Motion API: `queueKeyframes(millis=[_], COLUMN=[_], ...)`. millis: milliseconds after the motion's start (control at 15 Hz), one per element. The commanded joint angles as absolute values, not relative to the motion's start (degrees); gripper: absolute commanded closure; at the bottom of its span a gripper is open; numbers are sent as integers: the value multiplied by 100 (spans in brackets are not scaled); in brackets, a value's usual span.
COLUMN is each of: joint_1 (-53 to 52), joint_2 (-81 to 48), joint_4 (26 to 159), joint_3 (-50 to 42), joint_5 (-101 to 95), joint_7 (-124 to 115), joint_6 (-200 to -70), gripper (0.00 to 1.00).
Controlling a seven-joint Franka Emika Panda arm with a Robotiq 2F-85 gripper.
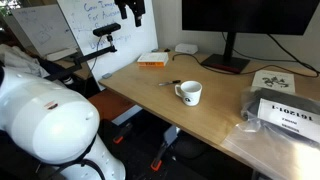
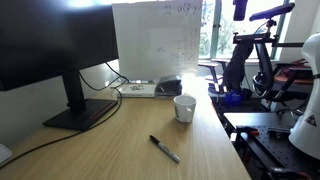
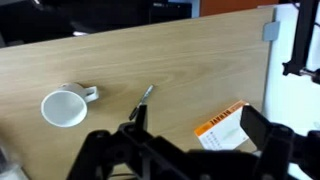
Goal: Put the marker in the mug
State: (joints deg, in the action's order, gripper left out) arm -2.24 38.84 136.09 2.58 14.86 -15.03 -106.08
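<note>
Small dark print on the bagged label (image 1: 289,112) seems too blurred to read.

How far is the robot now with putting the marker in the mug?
Nothing looks done yet: the marker lies flat on the table, near the mug but apart from it. Nothing is in hand: the gripper is open and empty, high above the table. All the steps are left: come down, grasp the marker, carry it over the mug and release it inside.

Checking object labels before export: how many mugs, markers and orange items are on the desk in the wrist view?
White mug: 1
Dark marker: 1
Flat orange object: 1
Total: 3
</note>
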Motion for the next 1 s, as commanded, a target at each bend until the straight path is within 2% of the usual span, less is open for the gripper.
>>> queueKeyframes(millis=[0,400,933], joint_1=[-120,33,613], joint_2=[3883,3740,1542], joint_4=[13590,13597,14004], joint_3=[332,488,1362], joint_5=[1538,1449,843], joint_7=[-1453,-1834,-4387], joint_6=[-10582,-10764,-13243], gripper=[0,0,0])
